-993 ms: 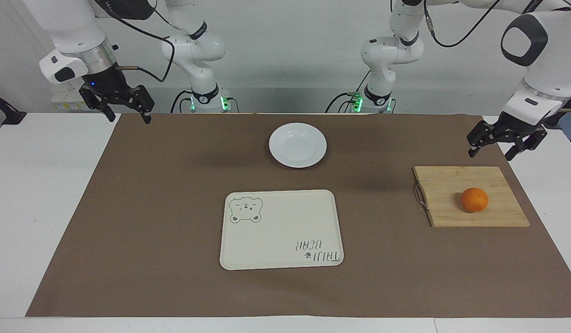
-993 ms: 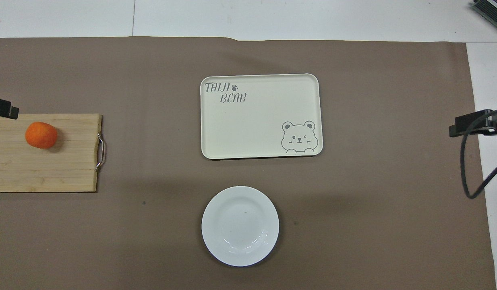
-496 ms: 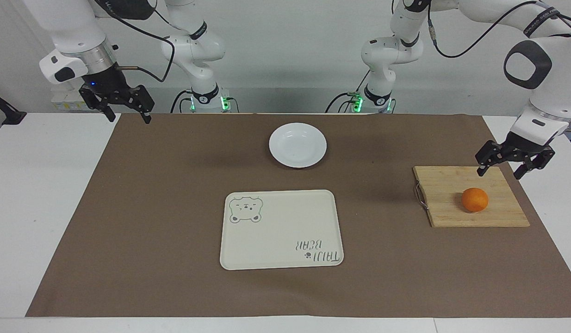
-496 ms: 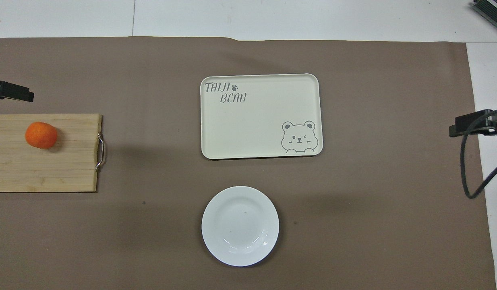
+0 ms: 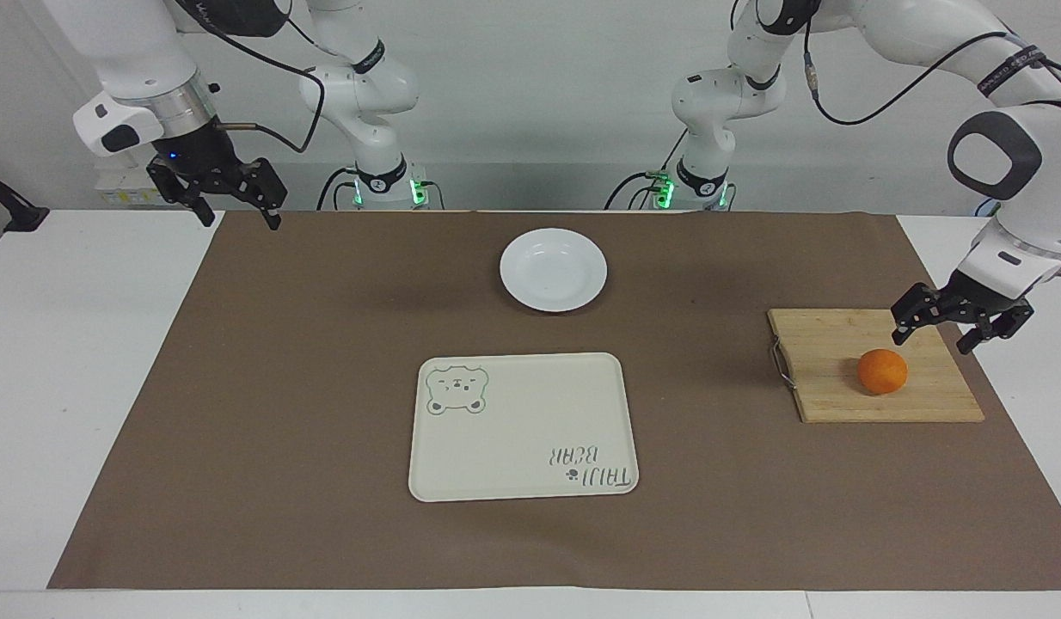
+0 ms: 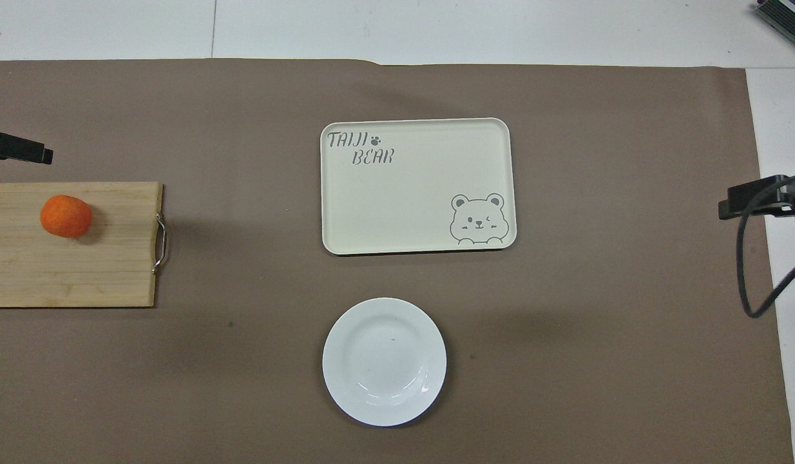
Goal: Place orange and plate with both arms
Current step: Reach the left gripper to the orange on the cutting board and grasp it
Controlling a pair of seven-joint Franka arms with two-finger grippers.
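Note:
The orange point(image 5: 882, 371) point(image 6: 66, 216) lies on a wooden cutting board point(image 5: 827, 361) point(image 6: 82, 270) toward the left arm's end of the table. My left gripper point(image 5: 929, 344) hangs open in the air well above the board's edge, higher than the orange and apart from it. The white plate point(image 5: 553, 269) point(image 6: 384, 361) sits empty on the brown mat, midway along the table and nearer to the robots than the tray. My right gripper point(image 5: 242, 223) waits open, raised over the mat's edge at the right arm's end.
A cream rectangular tray point(image 5: 524, 425) point(image 6: 417, 187) with a bear drawing and lettering lies mid-table, farther from the robots than the plate. The cutting board has a metal handle point(image 5: 781, 365) on the side toward the tray. A brown mat point(image 5: 281, 387) covers most of the table.
My left gripper has come down and moved in over the cutting board toward the orange, staying open. The right arm, orange, plate and tray have not moved.

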